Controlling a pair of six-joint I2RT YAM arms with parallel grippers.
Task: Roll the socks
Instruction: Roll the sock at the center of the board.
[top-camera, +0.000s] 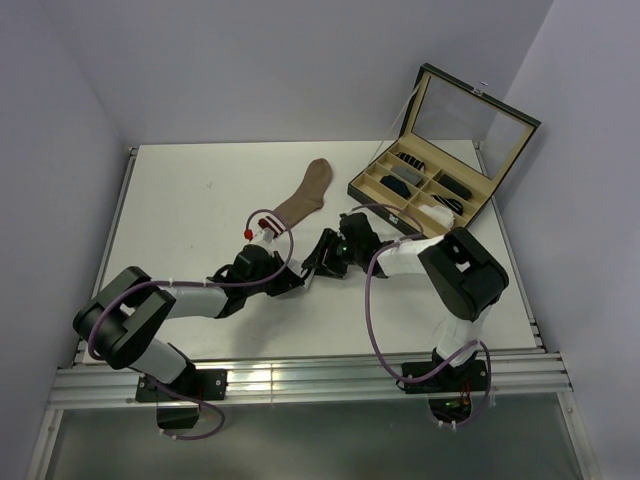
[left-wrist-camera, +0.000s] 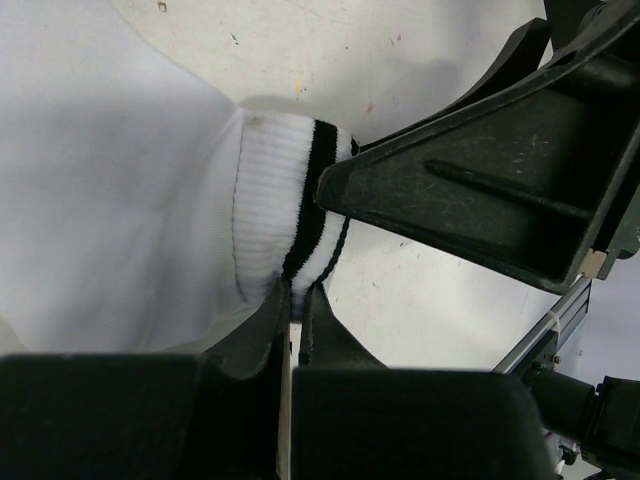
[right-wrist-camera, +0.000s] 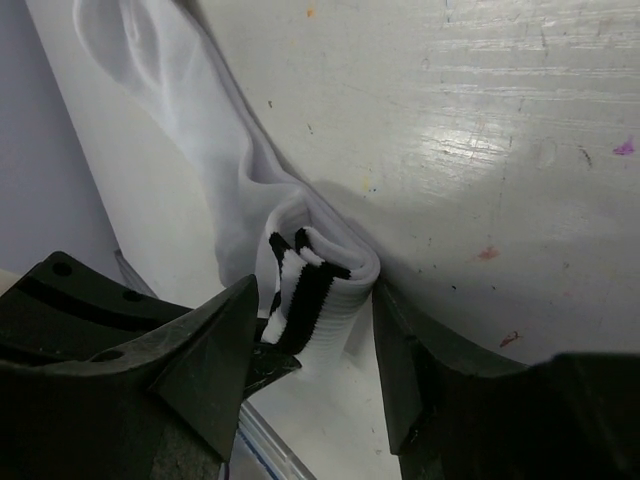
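Top external view, read left to right against the open case (top-camera: 440, 150): bench (top-camera: 180, 200) bare-looking at far left. Left end effector (left-wrist-camera: 292, 296) well off to the case's near-left, clamped tight on the lower edge of the striped cuff (left-wrist-camera: 300, 200). White sock (left-wrist-camera: 140, 180) under both tools, also near-left of the case, almost lost against the bench from above. Tan sock (top-camera: 305, 195) flat and untouched, directly left of the case. Right end effector (right-wrist-camera: 315, 310) just on the case side of the left one, set at a middling spread, with the folded cuff filling the gap and both fingers seemingly pressed on it.

Step in hand, by judgement: starting the roll at the cuff. To do it well:
- hold the left pinch firm as an anchor
- turn the fold over snugly with the right
- square the stripes to avoid a skewed roll
- feed the loose foot in without dragging it

Count: two socks, one white and one tan. Two end effectors. One case. Dark rolls (top-camera: 410, 160) inside it, too small to count surely.
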